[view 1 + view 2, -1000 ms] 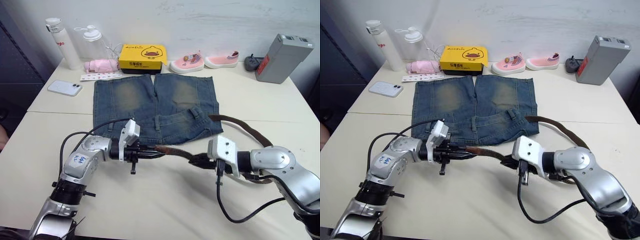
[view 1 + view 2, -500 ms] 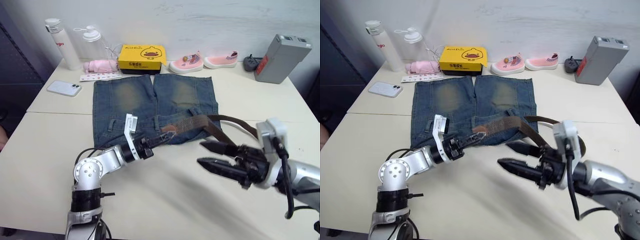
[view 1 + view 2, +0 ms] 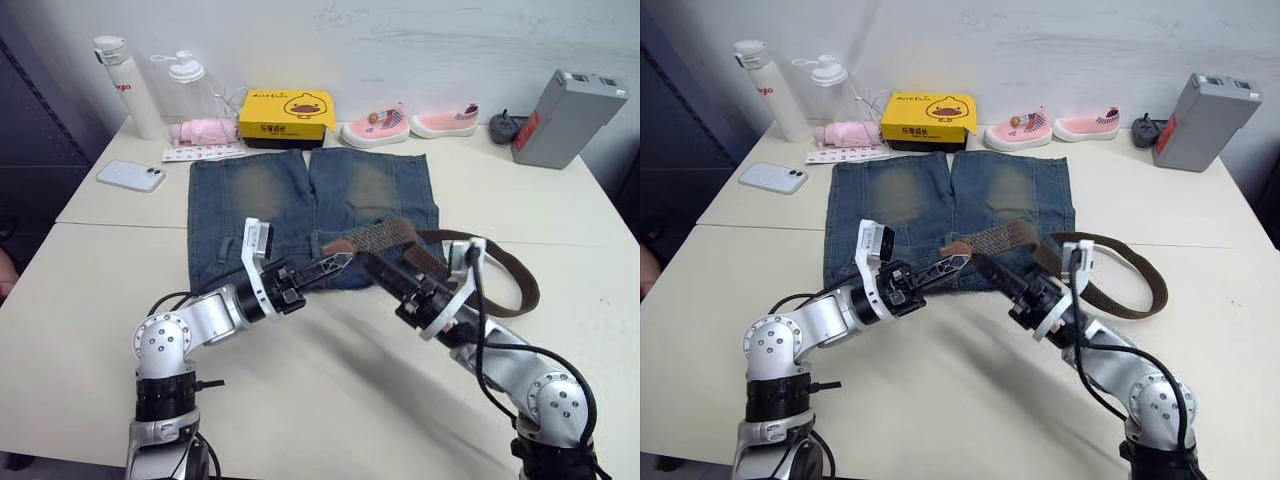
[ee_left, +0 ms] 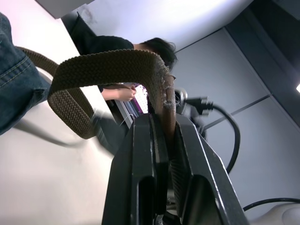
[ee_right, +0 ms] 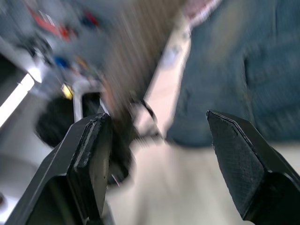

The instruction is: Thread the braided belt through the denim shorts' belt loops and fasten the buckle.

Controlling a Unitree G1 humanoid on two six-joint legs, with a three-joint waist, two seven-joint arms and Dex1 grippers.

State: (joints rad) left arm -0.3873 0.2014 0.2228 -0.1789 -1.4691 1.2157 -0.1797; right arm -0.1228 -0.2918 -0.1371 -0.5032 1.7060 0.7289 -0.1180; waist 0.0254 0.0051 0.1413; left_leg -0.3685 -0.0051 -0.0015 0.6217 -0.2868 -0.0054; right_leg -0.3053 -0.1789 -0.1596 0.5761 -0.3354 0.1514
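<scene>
my left gripper (image 3: 335,264) clamps the braided belt (image 3: 385,237) tip over the denim shorts (image 3: 270,200) | right gripper (image 5: 159,126) wide, empty | I'd lower tip flat toward waistband loop

Left tool (image 3: 952,262): clamped on tip of dark-brown woven braided belt (image 3: 1002,238)
Right tool (image 3: 987,268): beneath raised belt, above faded blue denim shorts (image 3: 902,205)
Belt: loops onto cream worktop (image 3: 960,400)

Both head views look forward and down over the table (image 3: 90,300), sharing the denim shorts (image 3: 260,205) at centre frame. Each wrist view sits close behind its fingers, the left facing upward along the braided belt (image 4: 108,65).
</scene>
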